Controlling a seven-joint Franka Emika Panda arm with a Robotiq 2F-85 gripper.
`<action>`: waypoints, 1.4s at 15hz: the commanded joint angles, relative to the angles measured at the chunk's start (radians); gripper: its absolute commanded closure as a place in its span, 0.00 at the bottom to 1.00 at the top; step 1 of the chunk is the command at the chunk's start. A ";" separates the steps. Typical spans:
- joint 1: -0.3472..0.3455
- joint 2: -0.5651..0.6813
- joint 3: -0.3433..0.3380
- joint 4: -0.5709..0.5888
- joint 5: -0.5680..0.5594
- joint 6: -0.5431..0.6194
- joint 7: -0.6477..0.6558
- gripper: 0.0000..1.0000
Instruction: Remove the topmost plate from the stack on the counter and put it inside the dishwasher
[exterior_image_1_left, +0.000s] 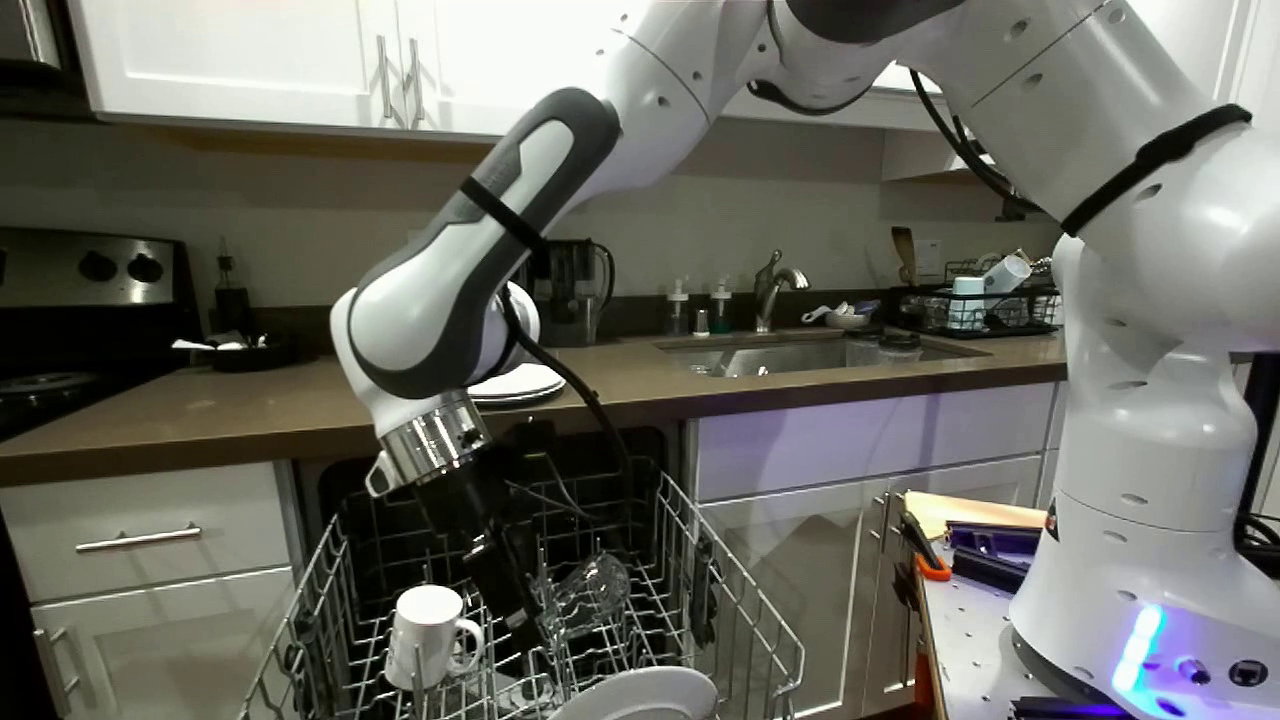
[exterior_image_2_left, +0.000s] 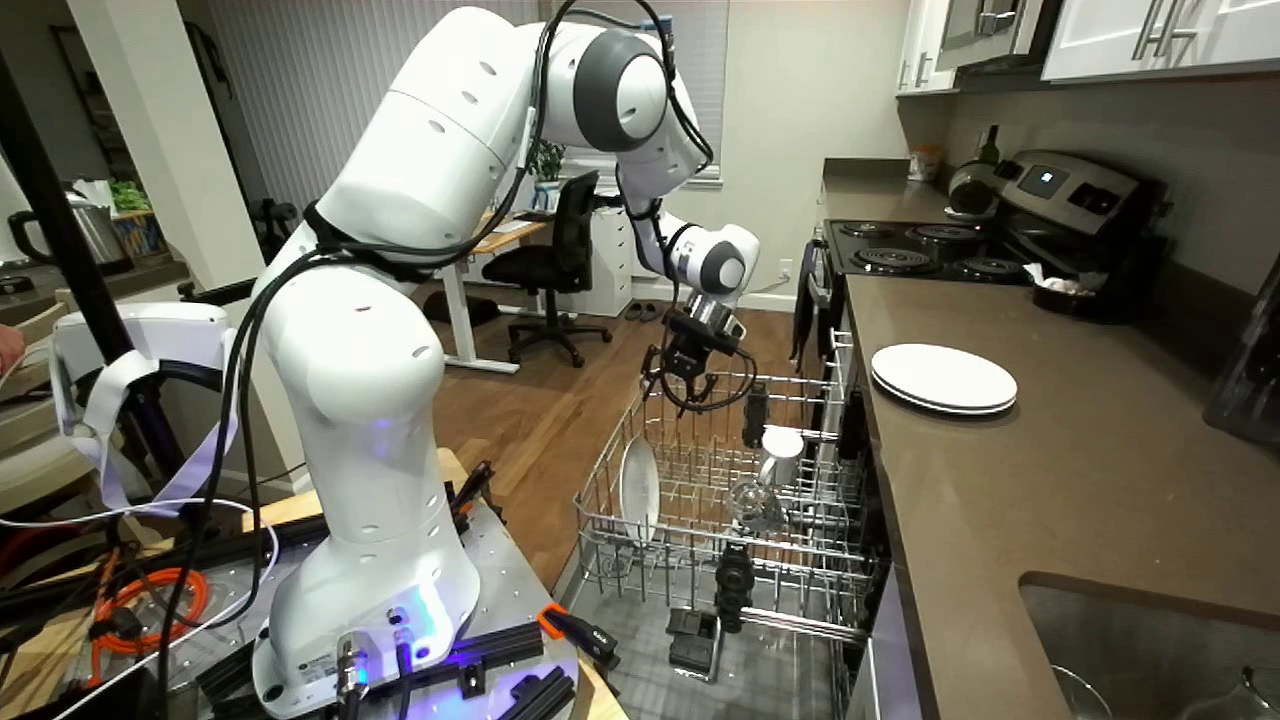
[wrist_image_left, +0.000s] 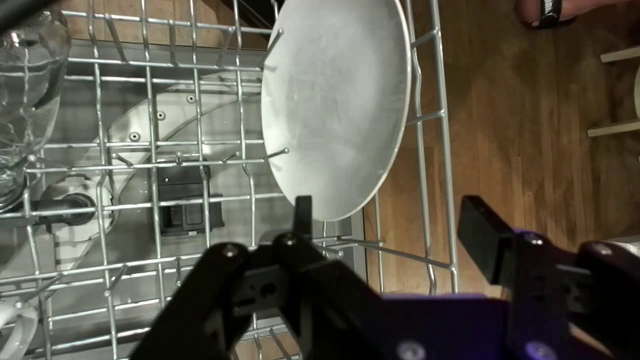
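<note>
The pincer (wrist_image_left: 390, 227) is empty, its fingers wide apart; whether it touches the white plate (wrist_image_left: 340, 110), I cannot tell. This plate leans in the dishwasher rack (wrist_image_left: 443, 114); in an exterior view, the stack (exterior_image_2_left: 943, 378) lies right of it on the surface (exterior_image_2_left: 1000, 520). In an exterior view, the arm (exterior_image_1_left: 410, 325) partly hides this stack; the plate is cut off.

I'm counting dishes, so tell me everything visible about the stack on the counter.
The stack is low: at least two round white plates, plain, ceramic-looking, rims nearly aligned. It lies flat on the brown counter, near its front edge, above the dishwasher; only the counter visibly touches it. In an exterior view, the arm partly hides it.
</note>
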 joint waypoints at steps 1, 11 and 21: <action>0.003 -0.013 0.001 0.015 -0.028 -0.041 0.037 0.00; 0.062 -0.143 -0.047 -0.051 -0.213 0.056 0.191 0.00; 0.109 -0.234 -0.118 -0.098 -0.391 0.201 0.426 0.00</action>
